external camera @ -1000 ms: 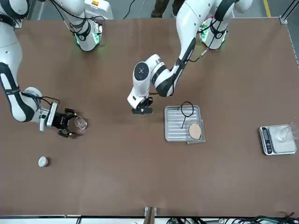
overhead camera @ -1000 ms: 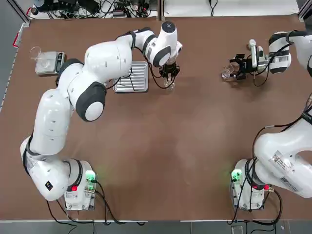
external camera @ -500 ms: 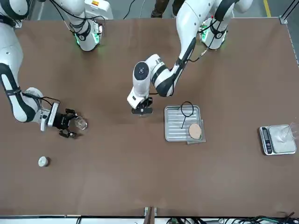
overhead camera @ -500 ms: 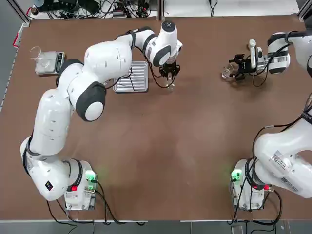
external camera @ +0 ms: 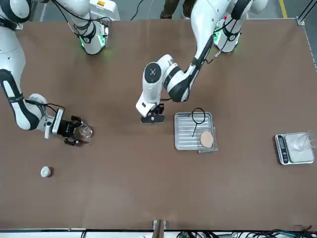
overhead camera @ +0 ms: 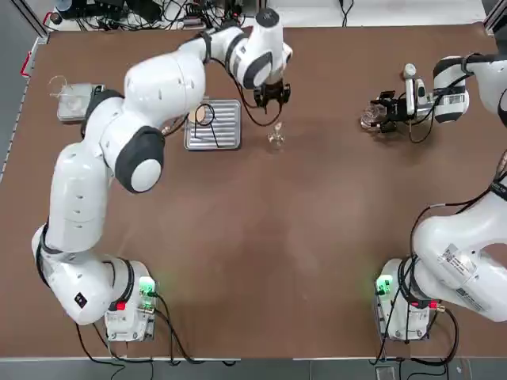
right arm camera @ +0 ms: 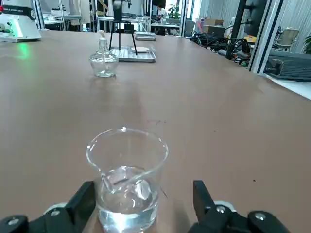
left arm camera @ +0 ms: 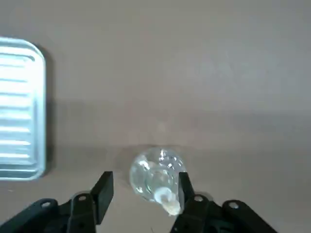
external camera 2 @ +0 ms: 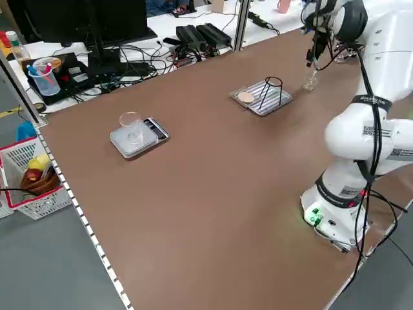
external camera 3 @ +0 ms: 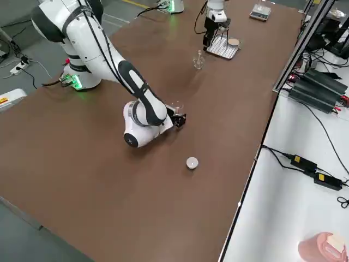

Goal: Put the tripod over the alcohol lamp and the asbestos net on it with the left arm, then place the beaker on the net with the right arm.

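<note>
Alcohol lamp (overhead camera: pixel 276 138) — below left gripper (overhead camera: pixel 271 95) (fingers apart)

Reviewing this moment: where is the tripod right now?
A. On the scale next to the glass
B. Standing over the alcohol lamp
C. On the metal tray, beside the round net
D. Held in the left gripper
C. The tripod stands on the metal tray with the asbestos net next to it, while the alcohol lamp stands bare on the table and the left gripper, open, holds nothing.
</note>
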Robot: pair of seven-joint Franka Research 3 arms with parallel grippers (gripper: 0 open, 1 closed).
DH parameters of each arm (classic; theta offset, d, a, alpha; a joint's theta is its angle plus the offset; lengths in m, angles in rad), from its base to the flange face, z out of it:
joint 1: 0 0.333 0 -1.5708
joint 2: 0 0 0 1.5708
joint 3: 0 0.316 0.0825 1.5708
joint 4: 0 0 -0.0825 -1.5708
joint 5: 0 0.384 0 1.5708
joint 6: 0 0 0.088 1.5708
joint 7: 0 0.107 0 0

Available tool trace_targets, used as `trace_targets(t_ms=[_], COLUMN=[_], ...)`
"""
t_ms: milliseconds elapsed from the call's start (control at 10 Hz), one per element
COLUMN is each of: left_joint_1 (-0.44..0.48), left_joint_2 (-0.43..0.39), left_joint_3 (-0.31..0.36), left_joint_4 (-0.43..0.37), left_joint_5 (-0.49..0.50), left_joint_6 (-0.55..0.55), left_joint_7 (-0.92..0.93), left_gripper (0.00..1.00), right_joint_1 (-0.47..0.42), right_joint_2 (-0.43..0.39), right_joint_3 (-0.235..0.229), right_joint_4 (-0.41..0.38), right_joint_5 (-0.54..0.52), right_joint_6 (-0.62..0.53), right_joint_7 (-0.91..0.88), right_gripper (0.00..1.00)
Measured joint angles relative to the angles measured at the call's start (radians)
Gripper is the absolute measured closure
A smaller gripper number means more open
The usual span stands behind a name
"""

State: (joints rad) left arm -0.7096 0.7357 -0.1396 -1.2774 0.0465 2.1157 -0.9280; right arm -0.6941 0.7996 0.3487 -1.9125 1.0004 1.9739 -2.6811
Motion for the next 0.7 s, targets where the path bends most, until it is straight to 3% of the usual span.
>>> trace_targets(t_ms=[400, 700], left_joint_1=[0.133, 0.245], left_joint_2=[-0.161, -0.344], left_joint_3=[0.000, 0.000], left_joint_4=[-0.055, -0.293], left_joint_5=[-0.015, -0.027], left_joint_6=[-0.099, -0.104], left_joint_7=[0.011, 0.032], left_gripper=[0.34, 0.37], right_joint_1=[-0.009, -0.013], right_joint_2=[0.003, 0.014], right_joint_3=[0.012, 0.019], right_joint_4=[0.000, -0.005], right_joint_5=[0.000, 0.000], right_joint_6=[0.000, -0.001], right_joint_7=[0.000, -0.011], right_gripper=[0.09, 0.07])
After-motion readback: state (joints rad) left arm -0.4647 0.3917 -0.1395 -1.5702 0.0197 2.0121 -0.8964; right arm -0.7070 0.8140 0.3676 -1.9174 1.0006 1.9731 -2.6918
